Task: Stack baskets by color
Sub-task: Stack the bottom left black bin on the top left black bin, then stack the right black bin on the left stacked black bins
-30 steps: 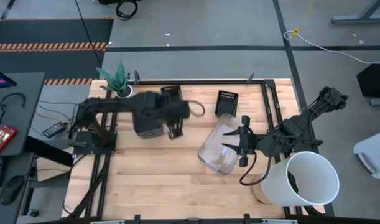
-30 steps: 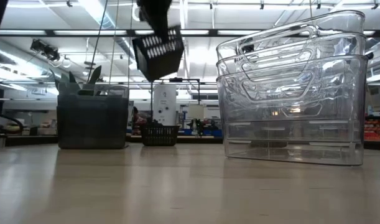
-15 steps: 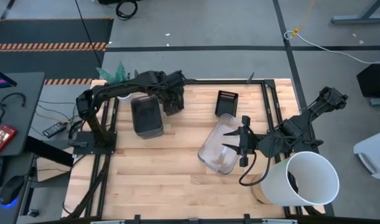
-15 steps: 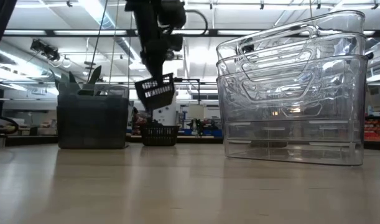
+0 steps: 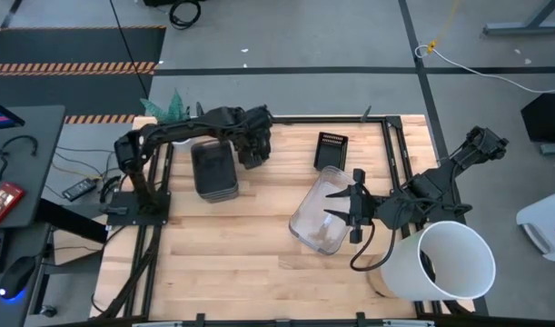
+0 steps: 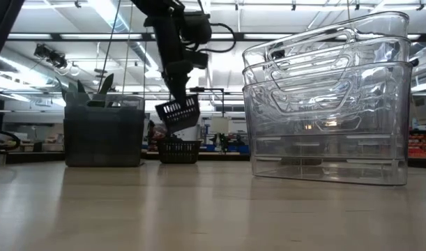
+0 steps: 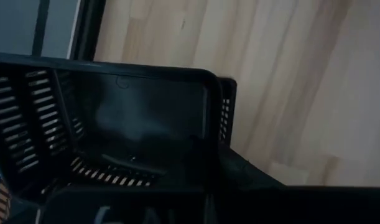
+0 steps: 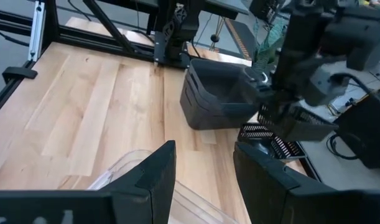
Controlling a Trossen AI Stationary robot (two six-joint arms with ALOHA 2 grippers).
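Note:
My left gripper (image 5: pixel 252 148) is at the table's far side, shut on a small black slotted basket (image 6: pixel 179 113). The basket hangs tilted just above a second black basket (image 6: pixel 179 150) standing on the table. A third black basket (image 5: pixel 331 150) lies farther right. The smoky grey baskets (image 5: pixel 213 170) stand nested to the left of my left gripper. My right gripper (image 5: pixel 334 206) hovers open over the nested clear baskets (image 5: pixel 318 218) and touches nothing. My left gripper holds the black basket by its upper rim (image 6: pixel 172 106), coming at it steeply from above. The basket hangs below the fingers, tilted and clear of the table and of the basket under it. The wrist view looks into its slotted inside (image 7: pixel 115 124); the fingers themselves are hidden in the dark.
A big white bucket (image 5: pixel 450 259) stands at the near right corner, under my right arm. A small potted plant (image 5: pixel 171 116) is at the far left corner. A black frame rail (image 5: pixel 286 118) runs along the far edge. Bare wood (image 5: pixel 232 263) lies along the near side.
My left gripper has swung toward the table's far edge and sunk, most of it in the first half second. The black basket it carries has come down with it, from high up to just above the black basket on the table.

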